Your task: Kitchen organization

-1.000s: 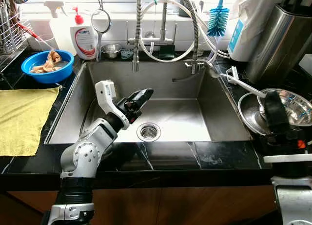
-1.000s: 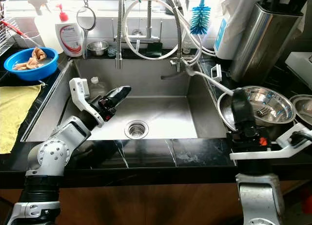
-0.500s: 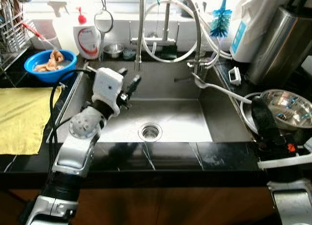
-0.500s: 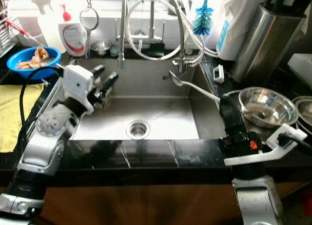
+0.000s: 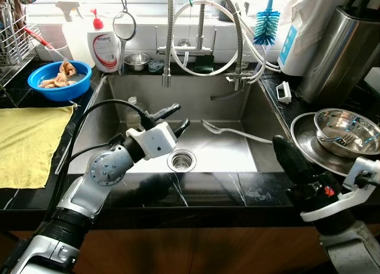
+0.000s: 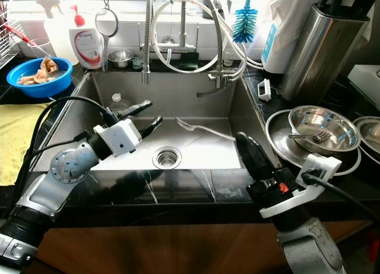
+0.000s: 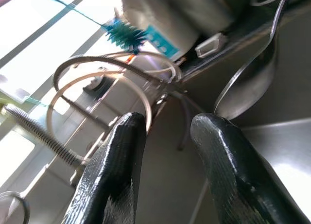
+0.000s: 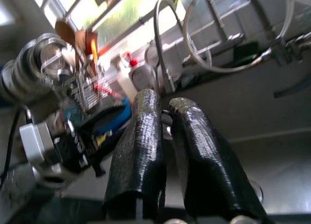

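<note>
A long metal spoon (image 5: pixel 233 132) is held over the steel sink (image 5: pixel 196 93), right of the drain (image 5: pixel 181 160). My left gripper (image 5: pixel 176 119) hovers open over the sink floor just left of the spoon's bowl, with nothing between its fingers. In the left wrist view the spoon (image 7: pixel 248 83) shows beyond the spread fingers (image 7: pixel 121 151). My right gripper (image 5: pixel 279 144) is shut on the end of the spoon's handle. It sits over the front counter edge at the sink's right corner, pointing toward the sink. A steel bowl (image 5: pixel 347 131) with a fork in it rests on a plate (image 5: pixel 306 144) to the right.
A blue bowl (image 5: pixel 58 81) of scraps and a yellow cloth (image 5: pixel 27 143) lie on the left counter. A soap bottle (image 5: pixel 104 45), faucet hoses (image 5: pixel 205 30) and a blue brush (image 5: pixel 265 21) line the back. A tall steel canister (image 5: pixel 341 48) stands at right. A small bottle (image 5: pixel 132 103) lies in the sink.
My right gripper has carried the spoon left, over the sink. My right gripper pulled back from the bowl to the front edge. My left gripper swung toward the drain and opened.
</note>
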Controlling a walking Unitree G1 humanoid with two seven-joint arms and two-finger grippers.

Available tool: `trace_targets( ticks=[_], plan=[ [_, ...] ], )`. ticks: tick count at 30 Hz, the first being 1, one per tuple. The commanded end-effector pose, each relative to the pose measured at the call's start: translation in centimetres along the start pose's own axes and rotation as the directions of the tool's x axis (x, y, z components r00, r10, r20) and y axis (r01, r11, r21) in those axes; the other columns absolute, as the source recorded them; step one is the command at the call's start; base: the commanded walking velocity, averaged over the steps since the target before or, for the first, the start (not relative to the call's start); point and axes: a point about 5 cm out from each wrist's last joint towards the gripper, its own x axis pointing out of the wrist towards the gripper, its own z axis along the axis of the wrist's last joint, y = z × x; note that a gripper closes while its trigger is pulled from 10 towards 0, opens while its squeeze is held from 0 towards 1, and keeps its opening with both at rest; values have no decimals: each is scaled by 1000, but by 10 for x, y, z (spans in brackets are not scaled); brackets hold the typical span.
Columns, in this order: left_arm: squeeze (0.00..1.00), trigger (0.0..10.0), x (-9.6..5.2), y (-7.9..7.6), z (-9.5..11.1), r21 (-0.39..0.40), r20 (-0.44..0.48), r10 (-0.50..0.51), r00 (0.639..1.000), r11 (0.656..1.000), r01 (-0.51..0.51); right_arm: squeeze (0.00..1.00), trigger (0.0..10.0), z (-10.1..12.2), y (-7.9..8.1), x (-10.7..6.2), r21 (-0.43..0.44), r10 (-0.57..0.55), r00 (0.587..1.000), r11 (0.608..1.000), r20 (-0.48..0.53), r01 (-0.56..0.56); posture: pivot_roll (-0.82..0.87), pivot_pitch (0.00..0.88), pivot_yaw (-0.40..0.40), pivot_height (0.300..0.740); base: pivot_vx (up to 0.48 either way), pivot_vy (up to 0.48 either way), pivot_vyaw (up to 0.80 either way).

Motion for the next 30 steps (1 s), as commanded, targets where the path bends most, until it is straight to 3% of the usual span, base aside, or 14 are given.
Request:
trace_targets(
  ticks=[1, 7, 12, 14, 17, 23, 30],
  plan=[
    [0, 10000, 2, -2, 2, 41, 28, -61, 998, 997, 60, 0, 10000, 3, 8, 0, -36, 51, 999, 998, -16, -51, 14, 0, -50, 719, 0, 0, 0],
    [0, 10000, -5, -10, -4, 79, 28, -138, 990, 988, 135, 0, 10000, 5, -3, -7, -146, 14, 996, 989, -84, -26, 11, 0, -44, 719, 0, 0, 0],
    [0, 10000, -4, -9, -7, 68, 33, -118, 992, 991, 116, 0, 10000, 28, -24, -5, -312, -130, 991, 943, -26, 115, 4, 0, -40, 719, 0, 0, 0],
    [0, 10000, -3, -10, -7, 63, 36, -114, 993, 992, 112, 0, 10000, 32, -23, -3, -344, -114, 993, 934, -34, 95, 5, 0, -40, 719, 0, 0, 0],
    [0, 10000, -1, -11, -6, 59, 48, -109, 993, 993, 106, 0, 10000, 33, -16, -1, -355, -57, 997, 934, -46, 37, 4, 0, -40, 719, 0, 0, 0],
    [0, 10000, 1, -12, -4, 53, 65, -101, 993, 994, 98, 0, 10000, 31, -1, 0, -284, 114, 992, 951, -51, -123, 15, 0, -39, 719, 0, 0, 0],
    [0, 10000, 1, -10, -4, 51, 64, -94, 994, 995, 90, 0, 10000, 32, 2, -5, -245, 186, 982, 951, -42, -191, 17, 0, -37, 719, 0, 0, 0]
  ],
)
